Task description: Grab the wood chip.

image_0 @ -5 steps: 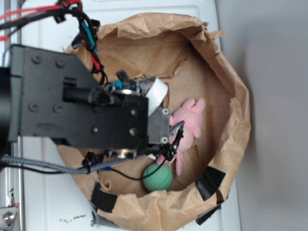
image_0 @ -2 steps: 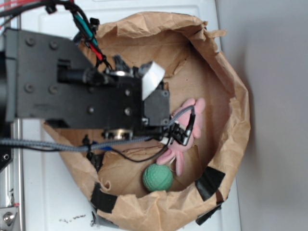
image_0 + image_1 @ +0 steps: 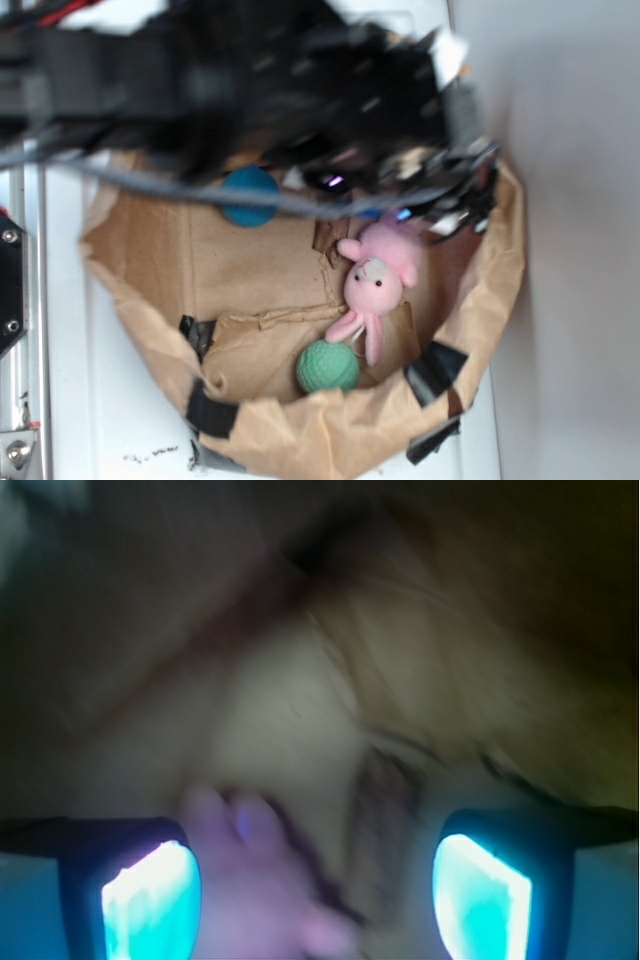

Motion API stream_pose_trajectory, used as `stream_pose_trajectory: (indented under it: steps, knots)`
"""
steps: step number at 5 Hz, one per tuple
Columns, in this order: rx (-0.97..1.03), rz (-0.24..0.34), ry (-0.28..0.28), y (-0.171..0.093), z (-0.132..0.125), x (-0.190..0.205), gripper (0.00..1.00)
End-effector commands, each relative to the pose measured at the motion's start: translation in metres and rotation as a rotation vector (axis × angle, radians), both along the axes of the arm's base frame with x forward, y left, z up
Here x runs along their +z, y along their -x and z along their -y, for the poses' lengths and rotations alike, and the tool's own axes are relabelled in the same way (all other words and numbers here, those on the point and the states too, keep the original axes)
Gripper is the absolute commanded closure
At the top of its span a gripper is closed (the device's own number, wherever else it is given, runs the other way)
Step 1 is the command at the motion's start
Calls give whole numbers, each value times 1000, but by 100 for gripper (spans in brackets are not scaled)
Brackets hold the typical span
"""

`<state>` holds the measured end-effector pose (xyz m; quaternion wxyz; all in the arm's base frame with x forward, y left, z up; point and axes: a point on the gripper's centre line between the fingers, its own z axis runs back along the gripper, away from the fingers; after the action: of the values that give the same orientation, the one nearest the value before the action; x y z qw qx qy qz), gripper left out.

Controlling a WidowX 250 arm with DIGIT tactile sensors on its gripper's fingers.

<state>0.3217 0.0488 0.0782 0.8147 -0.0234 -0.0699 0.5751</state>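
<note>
The wood chip [image 3: 385, 810] shows in the wrist view as a blurred dark brown strip on the paper floor, just right of the pink bunny's feet. In the exterior view it is the dark brown piece [image 3: 325, 238] left of the bunny's head. My gripper [image 3: 315, 900] is open, its glowing cyan pads [image 3: 150, 900] wide apart, above the chip and not touching it. The blurred black arm [image 3: 300, 90] crosses the top of the paper bag.
The pink plush bunny [image 3: 375, 280] lies on the floor of the brown paper bag [image 3: 140, 330], partly between my fingers in the wrist view. A blue ball [image 3: 250, 195] sits at the back and a green ball [image 3: 328, 365] at the front. Torn paper flaps ring the floor.
The arm has swung up and to the right, fast enough to blur. That uncovered the blue ball, the bag floor and the dark chip beside the bunny.
</note>
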Motion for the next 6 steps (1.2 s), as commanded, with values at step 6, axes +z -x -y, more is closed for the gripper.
stream_pose_trajectory:
  steps: [6]
  knots:
    - [-99,28,15,21,-6,6,0]
